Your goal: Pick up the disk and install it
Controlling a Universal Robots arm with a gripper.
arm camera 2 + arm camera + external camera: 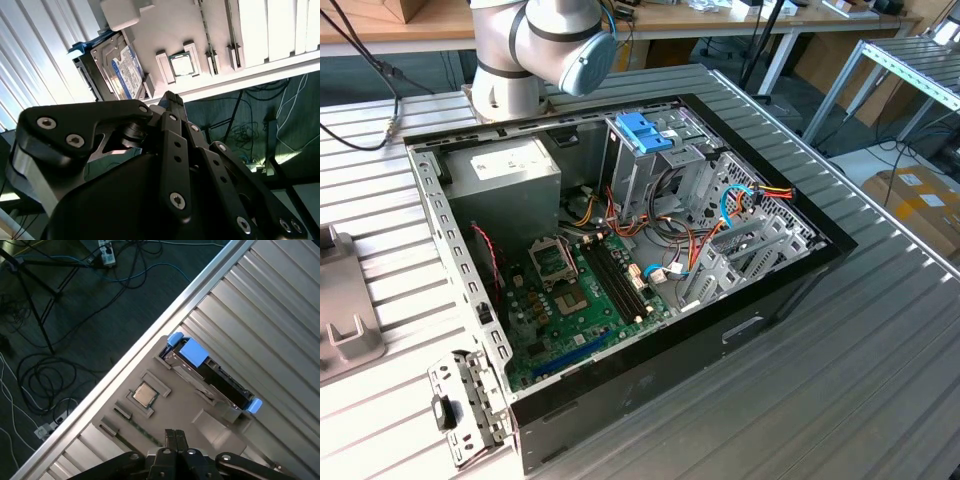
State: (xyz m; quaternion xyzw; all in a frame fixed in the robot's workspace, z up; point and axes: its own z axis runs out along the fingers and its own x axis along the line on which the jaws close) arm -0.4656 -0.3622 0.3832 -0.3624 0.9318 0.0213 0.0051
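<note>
A robotics lab. An arm (pixel 545 50) stands by an open PC (pixel 670 375) on a metal tabletop (pixel 860 380). Cables (pixel 45 375) litter the floor (pixel 100 315).

The computer case (pixel 650 385) sits mid-surface (pixel 880 390), with the arm's base (pixel 510 85) behind its far wall. A metal plate (pixel 470 405) lies at its near corner on the exterior view's left. In the first wrist view a tray (pixel 185 407) lies along the surface's edge, carrying the disk (pixel 215 375) on its inner side and a chip (pixel 145 394) nearer the edge.
</note>
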